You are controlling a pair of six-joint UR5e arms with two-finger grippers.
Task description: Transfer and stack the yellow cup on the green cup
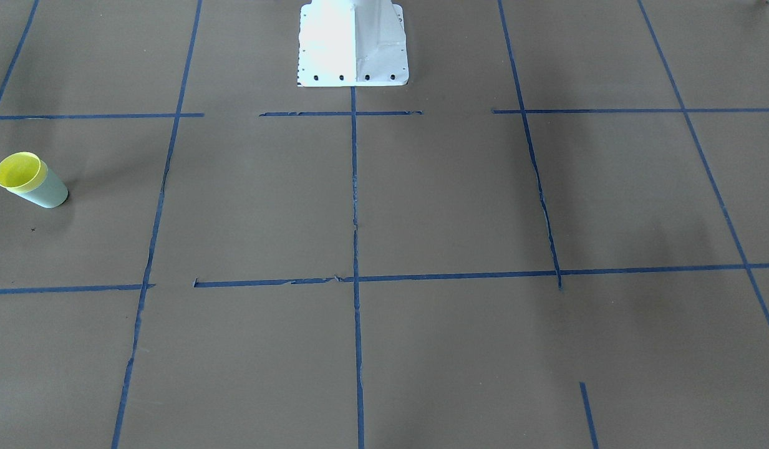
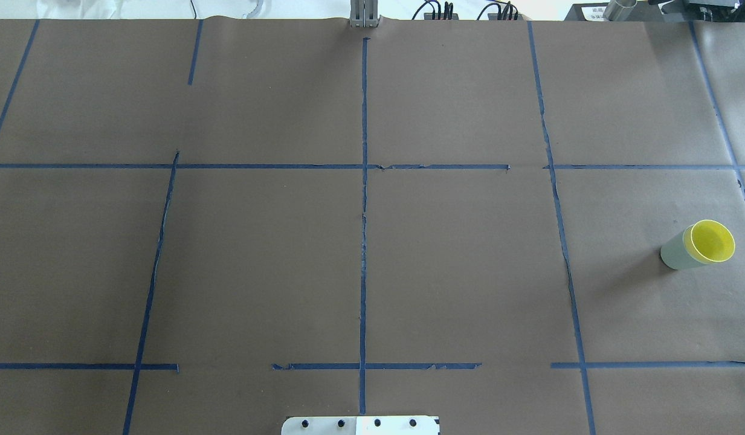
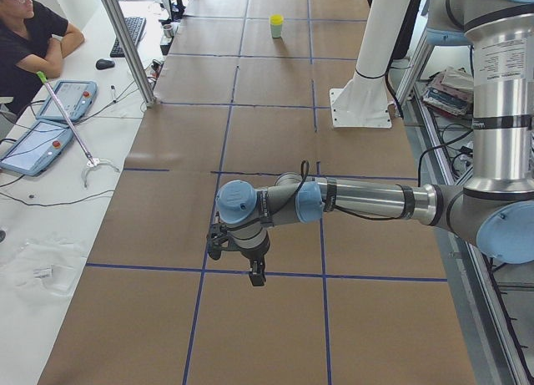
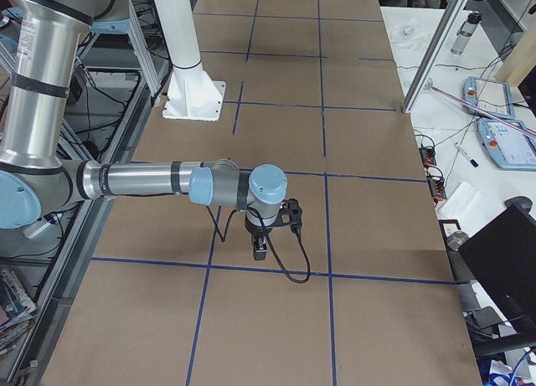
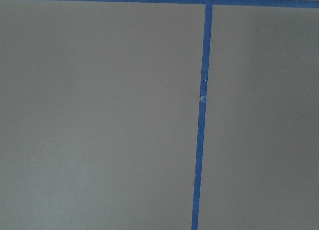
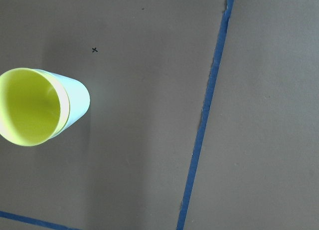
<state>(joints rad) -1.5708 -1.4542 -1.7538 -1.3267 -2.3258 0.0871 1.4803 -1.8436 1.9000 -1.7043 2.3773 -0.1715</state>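
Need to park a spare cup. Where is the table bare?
Both squares flanking the centre tape line are bare. Only the square at the robot's right holds anything: the yellow cup nested in the green cup.

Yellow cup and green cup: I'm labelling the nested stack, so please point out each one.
yellow cup (image 2: 710, 240), overhead exterior view, on its inner surface just inside the rim.
green cup (image 2: 674, 254), overhead exterior view, on its outer side wall below the yellow rim.

inner cup sits in outer cup, far right on table.
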